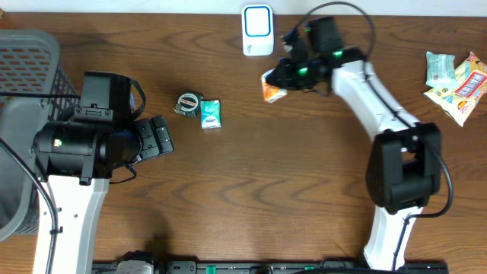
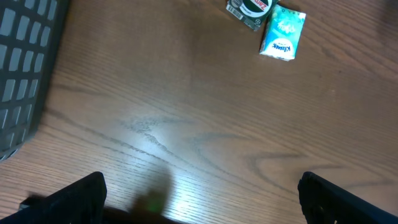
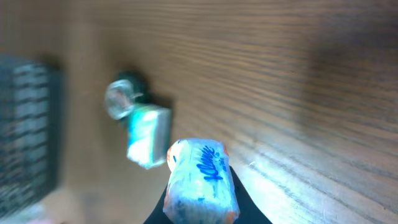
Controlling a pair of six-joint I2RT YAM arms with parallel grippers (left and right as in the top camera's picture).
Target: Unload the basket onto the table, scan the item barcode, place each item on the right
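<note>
Under left gripper (image 2: pixel 202 202), table (image 2: pixel 186 124): dark wood, visible grain, smooth, slight sheen. Ahead of it, tissue pack (image 2: pixel 283 32): shiny soft film. In right gripper (image 1: pixel 278 76), packet (image 3: pixel 200 183): glossy plastic wrap.

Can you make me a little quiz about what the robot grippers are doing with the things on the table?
1. True or false: the left gripper is holding the teal tissue pack.
2. What is the right gripper shut on? A) the round tin B) the orange and white packet C) nothing
3. Which gripper is nearer the white scanner?

Key: 1 false, its jaws are open and empty. 2 B. 3 the right one.
</note>
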